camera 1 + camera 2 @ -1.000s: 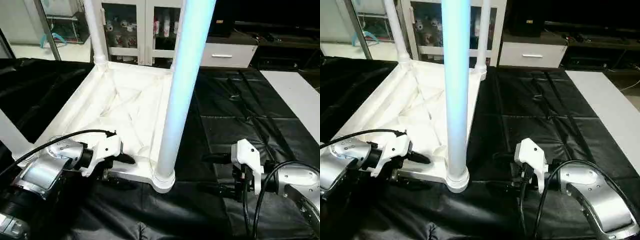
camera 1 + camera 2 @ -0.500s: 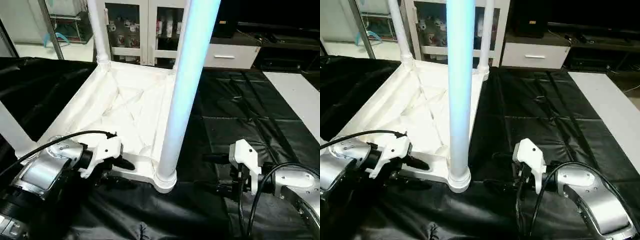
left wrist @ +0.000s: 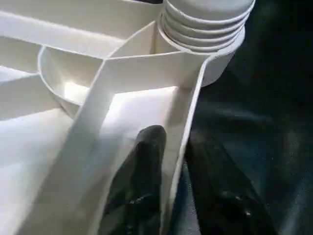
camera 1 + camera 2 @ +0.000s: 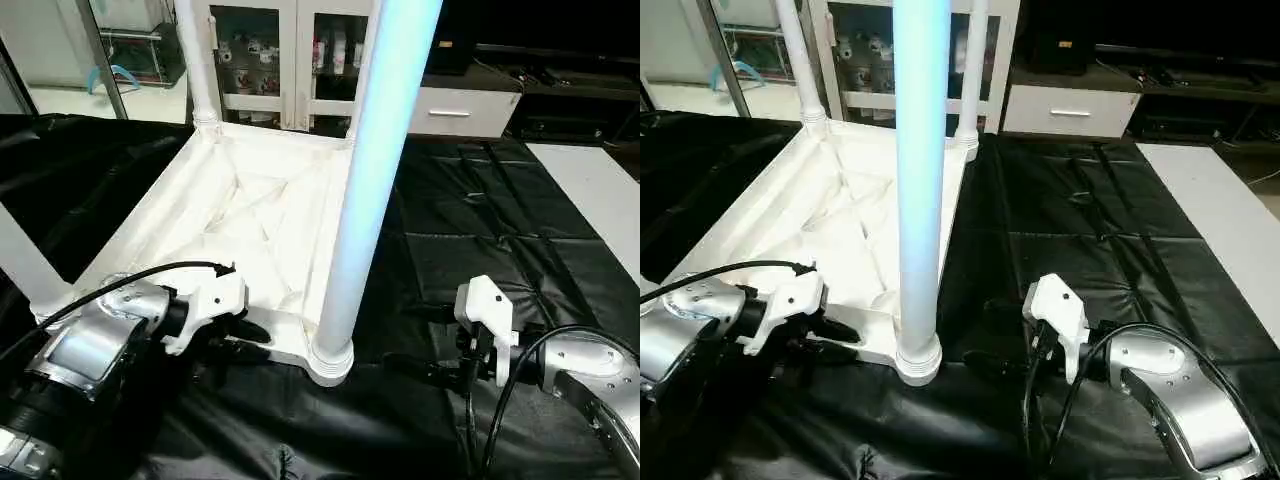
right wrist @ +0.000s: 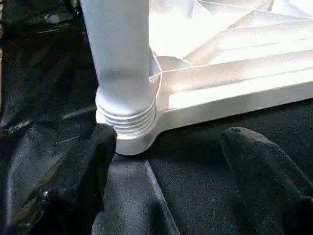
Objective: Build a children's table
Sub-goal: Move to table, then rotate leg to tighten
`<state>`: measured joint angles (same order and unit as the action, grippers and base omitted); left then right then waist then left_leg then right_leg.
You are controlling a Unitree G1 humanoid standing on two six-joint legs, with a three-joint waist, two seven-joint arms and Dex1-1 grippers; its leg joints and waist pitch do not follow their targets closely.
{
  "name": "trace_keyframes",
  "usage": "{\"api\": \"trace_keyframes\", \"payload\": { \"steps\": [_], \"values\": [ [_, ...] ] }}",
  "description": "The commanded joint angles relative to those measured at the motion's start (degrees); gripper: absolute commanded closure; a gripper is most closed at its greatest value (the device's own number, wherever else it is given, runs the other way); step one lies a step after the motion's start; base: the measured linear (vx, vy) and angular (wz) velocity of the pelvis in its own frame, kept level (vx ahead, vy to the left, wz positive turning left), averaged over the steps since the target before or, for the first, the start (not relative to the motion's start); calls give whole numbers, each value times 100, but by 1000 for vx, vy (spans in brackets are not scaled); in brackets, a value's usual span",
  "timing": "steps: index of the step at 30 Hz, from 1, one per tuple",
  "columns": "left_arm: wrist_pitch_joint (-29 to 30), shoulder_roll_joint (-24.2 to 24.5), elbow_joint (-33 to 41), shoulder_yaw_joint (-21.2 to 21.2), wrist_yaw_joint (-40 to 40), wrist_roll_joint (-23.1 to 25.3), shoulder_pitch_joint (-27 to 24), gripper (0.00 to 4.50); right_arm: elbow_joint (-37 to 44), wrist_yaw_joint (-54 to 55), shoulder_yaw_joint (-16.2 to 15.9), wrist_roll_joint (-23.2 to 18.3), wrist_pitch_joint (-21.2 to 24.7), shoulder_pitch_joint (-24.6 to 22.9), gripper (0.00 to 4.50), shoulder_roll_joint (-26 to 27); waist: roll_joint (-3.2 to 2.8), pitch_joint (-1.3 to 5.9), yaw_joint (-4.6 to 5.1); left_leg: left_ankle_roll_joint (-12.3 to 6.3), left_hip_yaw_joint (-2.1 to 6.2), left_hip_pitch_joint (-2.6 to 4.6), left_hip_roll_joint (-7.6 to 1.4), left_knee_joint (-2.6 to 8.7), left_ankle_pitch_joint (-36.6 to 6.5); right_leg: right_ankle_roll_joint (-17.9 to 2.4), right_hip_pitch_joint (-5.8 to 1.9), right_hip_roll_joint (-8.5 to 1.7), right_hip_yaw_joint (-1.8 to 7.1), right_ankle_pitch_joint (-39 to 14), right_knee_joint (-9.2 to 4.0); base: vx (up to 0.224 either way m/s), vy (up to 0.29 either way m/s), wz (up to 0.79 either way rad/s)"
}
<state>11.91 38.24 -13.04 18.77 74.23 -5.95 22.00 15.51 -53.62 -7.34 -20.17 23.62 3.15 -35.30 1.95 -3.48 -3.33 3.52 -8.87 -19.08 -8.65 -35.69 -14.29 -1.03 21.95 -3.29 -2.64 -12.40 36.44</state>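
The children's table lies upside down on a black sheet, legs up; the near leg stands in its corner socket. No writing can be read. The left gripper is clenched on the table's near rim wall, one finger inside, one outside. The right gripper is released, its fingers spread just short of the socket. To the right the sheet offers open room; a glass-door cabinet stands behind.
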Motion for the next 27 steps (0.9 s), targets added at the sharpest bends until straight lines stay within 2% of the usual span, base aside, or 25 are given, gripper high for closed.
{"api": "trace_keyframes", "payload": {
  "steps": [1,3,4,6,9,11,14,16,20,24,27],
  "values": [
    [112,-34,201,-72,-115,-20,-40,376,-33,129,74,48,9,48,69,38,-34,265,2,-187,141,-34,-478,539,-701,-1383,-230,-580,363,-1076,-480,0,0,0],
    [123,-50,250,-79,-233,31,-91,393,-144,333,105,157,0,119,69,129,-31,265,14,-169,145,-45,-474,545,-682,-1371,-230,-576,361,-1098,-477,0,0,0],
    [160,-88,298,-77,-409,101,-162,399,-270,556,147,285,-66,193,69,220,-56,267,19,-144,146,-37,-479,545,-658,-1381,-223,-575,359,-1044,-468,0,0,0],
    [156,-116,322,-79,-497,131,-192,410,-289,595,169,279,-66,205,69,247,-43,269,33,-141,139,-43,-474,544,-654,-1389,-236,-568,359,-977,-469,0,0,0],
    [370,-343,441,-104,-919,200,-245,420,-255,653,210,213,-45,196,69,294,-3,285,61,-232,133,-60,-466,524,-487,-1416,-266,-575,361,-732,-452,0,0,0],
    [515,-467,536,-114,-1088,212,-269,432,-252,687,215,214,-44,191,69,317,-9,285,79,-272,133,-69,-469,517,-423,-1444,-271,-579,356,-697,-451,0,0,0],
    [773,-662,625,-169,-1449,255,-279,441,-277,738,198,231,-50,213,69,365,27,293,133,-352,134,-91,-453,504,-355,-1430,-290,-573,354,-718,-458,0,0,0],
    [946,-832,721,-239,-1702,242,-295,449,-278,780,181,244,-45,230,69,409,12,287,150,-363,131,-76,-462,496,-407,-1447,-270,-574,352,-833,-475,0,0,0],
    [1087,-1053,741,-306,-2174,423,-273,449,-282,850,144,268,-40,243,69,462,15,285,159,-383,136,-89,-460,499,-422,-1407,-276,-560,354,-910,-490,0,0,0],
    [1103,-1182,814,-274,-2259,395,-294,449,-262,890,126,264,-34,232,69,482,2,291,158,-408,134,-82,-453,489,-396,-1406,-272,-552,352,-842,-490,0,0,0],
    [898,-1211,962,-187,-2073,250,-372,449,-256,906,125,257,-19,214,69,517,-15,296,151,-418,139,-76,-462,493,-384,-1421,-267,-555,352,-782,-483,0,0,0]
  ]
}}
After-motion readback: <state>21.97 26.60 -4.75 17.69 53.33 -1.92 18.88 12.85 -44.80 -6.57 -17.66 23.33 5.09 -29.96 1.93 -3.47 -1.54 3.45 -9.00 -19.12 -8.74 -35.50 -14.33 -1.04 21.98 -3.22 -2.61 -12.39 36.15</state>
